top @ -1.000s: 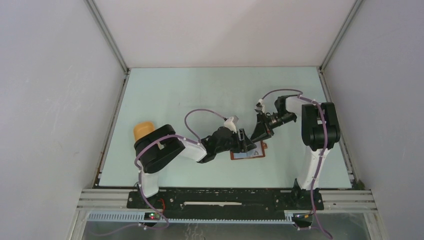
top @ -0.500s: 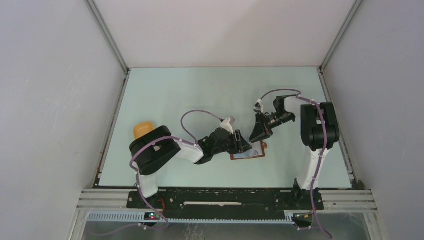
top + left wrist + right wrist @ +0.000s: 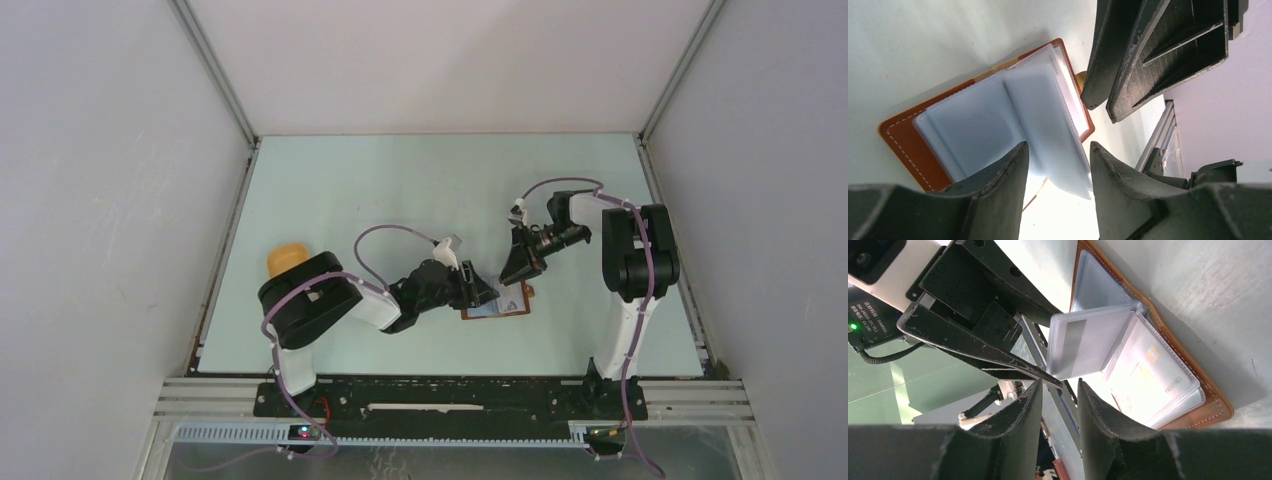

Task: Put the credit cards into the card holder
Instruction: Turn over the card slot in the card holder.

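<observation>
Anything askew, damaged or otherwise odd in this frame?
Only one thing: a clear sleeve of the open card holder stands up off the other sleeves instead of lying flat, sticking up between the left fingers. That looks like handling, not damage. Nothing else stands out.

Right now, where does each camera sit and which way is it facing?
Top external: above and behind the bases, looking down at the pale green table; both arms show.
Left wrist: low over the open reddish-brown leather card holder, facing the right hand; left hand frames the bottom.
Right wrist: opposite side, facing the left hand; own fingers below.
Both wrist views share the holder.
</observation>
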`<state>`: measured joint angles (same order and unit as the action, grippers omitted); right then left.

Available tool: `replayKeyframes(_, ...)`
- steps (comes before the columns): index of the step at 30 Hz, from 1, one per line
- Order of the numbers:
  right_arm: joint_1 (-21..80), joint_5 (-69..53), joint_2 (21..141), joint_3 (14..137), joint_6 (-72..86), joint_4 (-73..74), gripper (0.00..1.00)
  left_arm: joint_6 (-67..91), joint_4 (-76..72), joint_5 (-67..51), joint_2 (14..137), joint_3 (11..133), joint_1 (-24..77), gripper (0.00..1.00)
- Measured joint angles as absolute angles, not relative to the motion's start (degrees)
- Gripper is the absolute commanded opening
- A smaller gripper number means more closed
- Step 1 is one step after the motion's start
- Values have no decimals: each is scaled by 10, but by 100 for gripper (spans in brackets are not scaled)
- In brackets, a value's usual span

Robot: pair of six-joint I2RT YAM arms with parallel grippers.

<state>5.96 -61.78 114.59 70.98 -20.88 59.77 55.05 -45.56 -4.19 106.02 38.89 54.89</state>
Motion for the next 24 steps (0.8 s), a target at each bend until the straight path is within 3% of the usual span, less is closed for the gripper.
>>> replayKeyframes(18, 67, -571, 1099, 704, -197, 546, 40, 628, -648, -83, 1115, 311, 512, 50)
replayKeyframes(24, 73, -554, 1099, 698, -188, 534, 28, 637, -679, -84, 1115, 299, 505, 45)
